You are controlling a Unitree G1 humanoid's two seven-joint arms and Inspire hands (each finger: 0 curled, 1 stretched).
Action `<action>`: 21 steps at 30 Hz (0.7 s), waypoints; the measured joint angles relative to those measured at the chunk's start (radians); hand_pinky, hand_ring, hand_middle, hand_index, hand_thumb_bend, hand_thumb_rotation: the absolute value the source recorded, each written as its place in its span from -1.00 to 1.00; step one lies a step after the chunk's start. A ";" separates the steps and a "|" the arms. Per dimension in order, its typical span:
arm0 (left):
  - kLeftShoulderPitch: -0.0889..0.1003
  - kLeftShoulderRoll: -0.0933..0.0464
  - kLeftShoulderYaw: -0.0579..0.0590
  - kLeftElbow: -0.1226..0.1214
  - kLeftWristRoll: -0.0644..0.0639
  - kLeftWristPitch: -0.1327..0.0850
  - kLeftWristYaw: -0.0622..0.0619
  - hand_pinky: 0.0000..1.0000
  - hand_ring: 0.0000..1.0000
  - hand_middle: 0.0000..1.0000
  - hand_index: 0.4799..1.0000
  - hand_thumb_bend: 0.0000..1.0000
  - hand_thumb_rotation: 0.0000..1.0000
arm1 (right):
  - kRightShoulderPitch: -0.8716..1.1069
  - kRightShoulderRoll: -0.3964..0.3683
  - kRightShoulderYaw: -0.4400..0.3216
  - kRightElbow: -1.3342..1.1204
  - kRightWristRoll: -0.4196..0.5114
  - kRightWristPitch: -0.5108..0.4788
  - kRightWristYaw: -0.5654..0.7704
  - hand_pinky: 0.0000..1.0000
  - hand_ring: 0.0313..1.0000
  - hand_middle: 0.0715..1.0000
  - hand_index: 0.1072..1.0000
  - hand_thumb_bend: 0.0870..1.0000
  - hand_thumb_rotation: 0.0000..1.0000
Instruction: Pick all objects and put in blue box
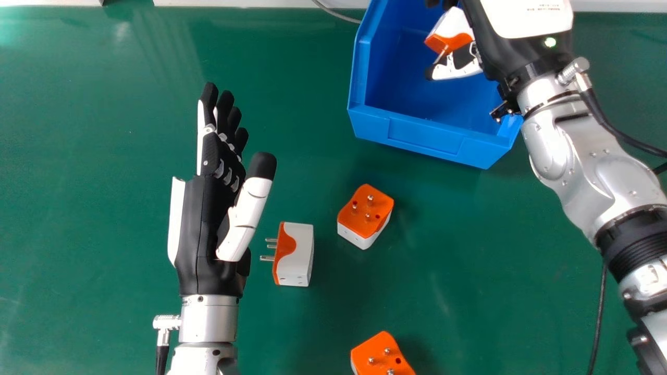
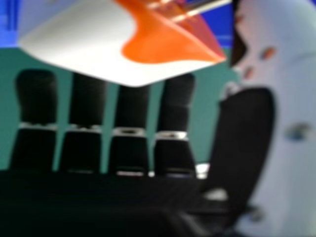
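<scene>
The right black-and-white mechanical hand (image 1: 497, 52) is hovering over the open blue plastic box (image 1: 427, 136), fingers bent, an orange-and-white plug adapter (image 1: 452, 28) at their tips. Left of and nearer than the box, the left hand (image 1: 200, 229) is pointing forward, fingers extended, thumb apart; three similar adapters (image 1: 362, 221) are lying nearer than the box.

Place: lab or workshop, cannot tell which | surface: plain green table (image 1: 94, 219) | far side, just right of centre: blue box (image 1: 427, 138) | right: robot arm (image 1: 615, 177), black cable (image 1: 633, 142)
</scene>
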 measured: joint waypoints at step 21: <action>0.000 0.000 -0.001 -0.002 -0.002 0.001 0.000 1.00 1.00 1.00 1.00 0.48 0.32 | 0.048 -0.054 0.098 -0.306 -0.120 0.338 0.393 0.59 0.66 0.72 0.71 0.71 -0.14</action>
